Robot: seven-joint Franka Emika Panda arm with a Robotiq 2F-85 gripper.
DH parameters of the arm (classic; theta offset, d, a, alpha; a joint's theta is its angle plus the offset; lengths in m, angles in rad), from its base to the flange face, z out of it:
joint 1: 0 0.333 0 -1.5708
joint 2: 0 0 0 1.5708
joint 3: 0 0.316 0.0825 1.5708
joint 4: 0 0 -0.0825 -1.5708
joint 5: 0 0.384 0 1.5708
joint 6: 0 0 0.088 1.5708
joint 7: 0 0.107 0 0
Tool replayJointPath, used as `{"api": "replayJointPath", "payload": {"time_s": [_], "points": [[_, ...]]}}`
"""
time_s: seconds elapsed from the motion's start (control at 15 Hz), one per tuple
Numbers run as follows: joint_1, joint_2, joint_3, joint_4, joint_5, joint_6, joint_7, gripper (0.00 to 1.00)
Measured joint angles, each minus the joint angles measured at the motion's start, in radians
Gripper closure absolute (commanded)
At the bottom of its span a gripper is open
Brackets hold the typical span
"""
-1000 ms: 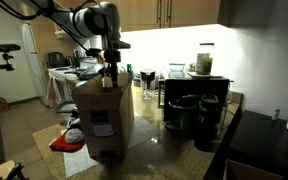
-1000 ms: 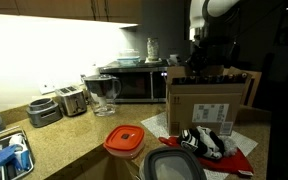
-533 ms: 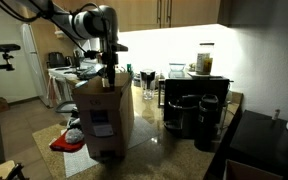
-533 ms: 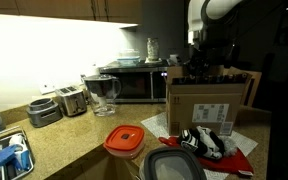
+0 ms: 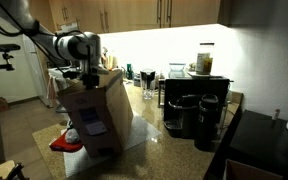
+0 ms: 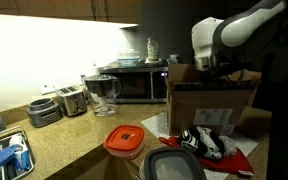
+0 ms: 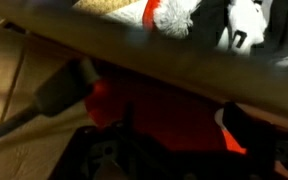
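Observation:
A tall cardboard box [image 5: 92, 115] [image 6: 212, 100] stands tilted on the counter in both exterior views. My gripper [image 5: 85, 74] [image 6: 208, 64] is low inside the box, its fingers below the rim. In the wrist view a cardboard flap [image 7: 134, 55] crosses the picture close to the lens. My gripper [image 7: 179, 145] shows only as dark shapes low in the frame. Its fingers stand well apart with nothing between them, only a red cloth [image 7: 164, 110] behind. Black and white items [image 7: 234, 25] lie beyond the flap.
The red cloth [image 6: 246, 150] with black and white items [image 6: 206, 142] lies at the box's foot. An orange-lidded tub [image 6: 125, 140] and a dark grey one [image 6: 174, 168] sit in front. Behind stand a pitcher [image 6: 104, 92], toaster [image 6: 72, 100], microwave [image 6: 134, 85] and black coffee machines [image 5: 194, 115].
The arm has swung down and sideways from the box's opening into the box. The box, upright before, now leans and has shifted. The jaws have come apart.

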Motion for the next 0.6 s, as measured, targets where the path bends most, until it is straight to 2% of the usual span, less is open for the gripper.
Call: {"api": "replayJointPath", "payload": {"time_s": [0.27,0.6], "points": [[0.038,-0.063,0.062,-0.145,-0.008,0.056,0.083,0.0],[0.059,-0.115,0.12,-0.228,-0.037,0.081,0.152,0.0]]}}
